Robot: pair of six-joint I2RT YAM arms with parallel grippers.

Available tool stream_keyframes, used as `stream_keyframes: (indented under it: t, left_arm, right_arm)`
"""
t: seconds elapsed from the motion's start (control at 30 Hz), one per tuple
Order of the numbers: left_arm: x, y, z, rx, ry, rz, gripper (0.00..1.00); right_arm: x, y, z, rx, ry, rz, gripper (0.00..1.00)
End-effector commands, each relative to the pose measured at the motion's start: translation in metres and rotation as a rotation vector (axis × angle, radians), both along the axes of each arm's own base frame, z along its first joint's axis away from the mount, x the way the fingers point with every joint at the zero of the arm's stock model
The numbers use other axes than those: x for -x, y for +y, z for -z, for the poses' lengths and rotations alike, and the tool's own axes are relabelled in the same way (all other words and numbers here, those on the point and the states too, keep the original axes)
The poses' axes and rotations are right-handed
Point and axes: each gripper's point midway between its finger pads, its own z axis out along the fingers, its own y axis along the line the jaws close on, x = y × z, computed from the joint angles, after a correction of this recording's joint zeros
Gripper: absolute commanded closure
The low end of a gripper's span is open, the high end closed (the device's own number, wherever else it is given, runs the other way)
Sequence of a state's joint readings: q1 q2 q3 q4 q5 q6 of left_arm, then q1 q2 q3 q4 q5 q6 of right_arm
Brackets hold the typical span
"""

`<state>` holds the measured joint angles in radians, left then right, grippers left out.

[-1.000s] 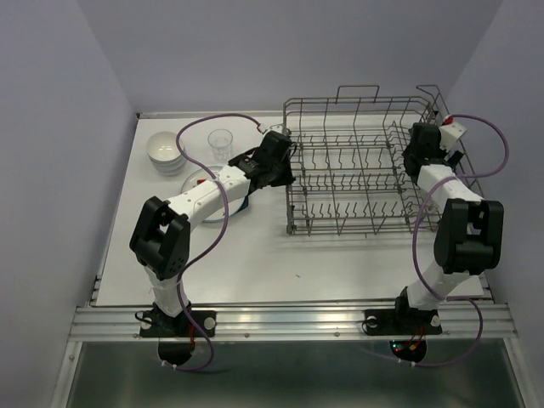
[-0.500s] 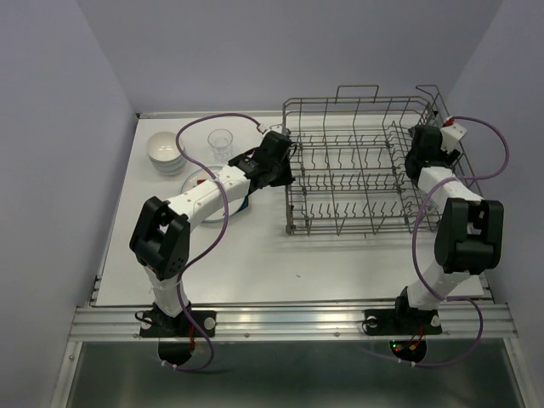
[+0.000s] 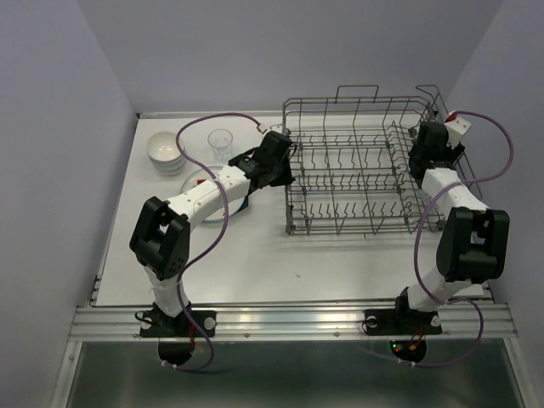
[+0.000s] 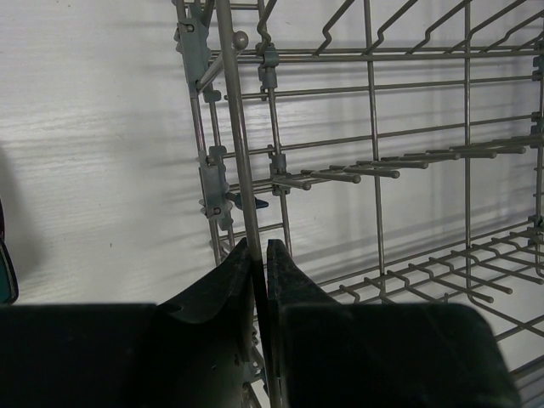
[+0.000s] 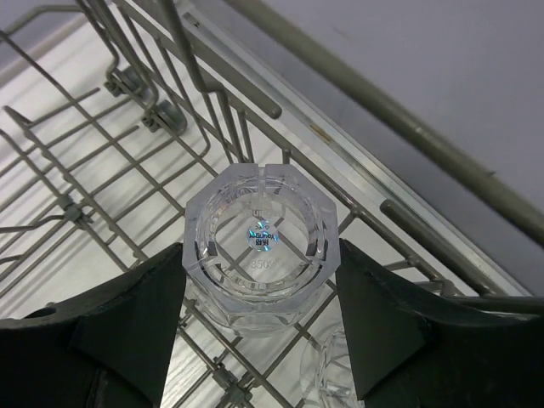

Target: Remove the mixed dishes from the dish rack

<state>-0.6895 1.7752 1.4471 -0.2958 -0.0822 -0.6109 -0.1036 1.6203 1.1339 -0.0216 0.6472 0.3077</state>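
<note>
We see the dish rack [image 3: 365, 183] standing on the right half of the white table [image 3: 255, 255]. The left gripper [image 4: 259, 251] is at the left end of the rack. Its two fingers are almost fully closed and pinch the top rail of the rack's left side between them. The right gripper [image 5: 261, 280] is at the right side of the rack, toward the far end, in the taller wire section. There a clear glass tumbler [image 5: 262, 229] stands upside down on the wires. The two black fingers [image 5: 136, 323] are one on each side of it and touch its wall, so this gripper is closed on the glass. We cannot tell if the tumbler is lifted from the wires. Just beside it, at the lower edge of the right wrist view, we see part of a second tumbler [image 5: 327, 365], also in the rack. The other dishes are on the table, left of the rack. A stack of small white bowls [image 3: 164, 151] is near the far left corner, and a third tumbler [image 3: 221, 143] stands upright beside them. Nearer, partly hidden under the left arm, are a round white plate [image 3: 197, 180] and a dark teal plate [image 3: 243, 205].
</note>
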Motion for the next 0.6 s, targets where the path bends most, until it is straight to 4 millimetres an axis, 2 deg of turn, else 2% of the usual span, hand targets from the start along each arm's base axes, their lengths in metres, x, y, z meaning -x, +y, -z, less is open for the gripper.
stream_keyframes:
  t: [0.0, 0.17, 0.3, 0.47, 0.53, 0.57]
  left_arm:
    - [-0.001, 0.018, 0.004, -0.118, -0.015, 0.022, 1.00]
    - [-0.003, 0.017, 0.003, -0.120, -0.023, 0.028, 1.00]
    - [-0.004, 0.019, 0.003, -0.134, -0.031, 0.029, 1.00]
    - [-0.009, 0.022, -0.004, -0.157, -0.056, 0.022, 1.00]
    - [-0.012, 0.026, -0.007, -0.172, -0.069, 0.003, 1.00]
    - [-0.012, 0.028, -0.009, -0.175, -0.071, 0.000, 1.00]
  right_arm:
    - [-0.007, 0.003, -0.057, 0.033, -0.135, -0.057, 0.99]
    - [-0.009, 0.010, -0.066, 0.046, -0.142, -0.121, 0.99]
    - [-0.012, 0.023, -0.075, 0.036, -0.166, -0.191, 0.99]
    - [-0.017, 0.048, -0.091, -0.013, -0.207, -0.335, 0.99]
    - [-0.016, 0.056, -0.105, -0.030, -0.240, -0.371, 0.99]
    - [-0.018, 0.069, -0.109, -0.053, -0.248, -0.422, 0.99]
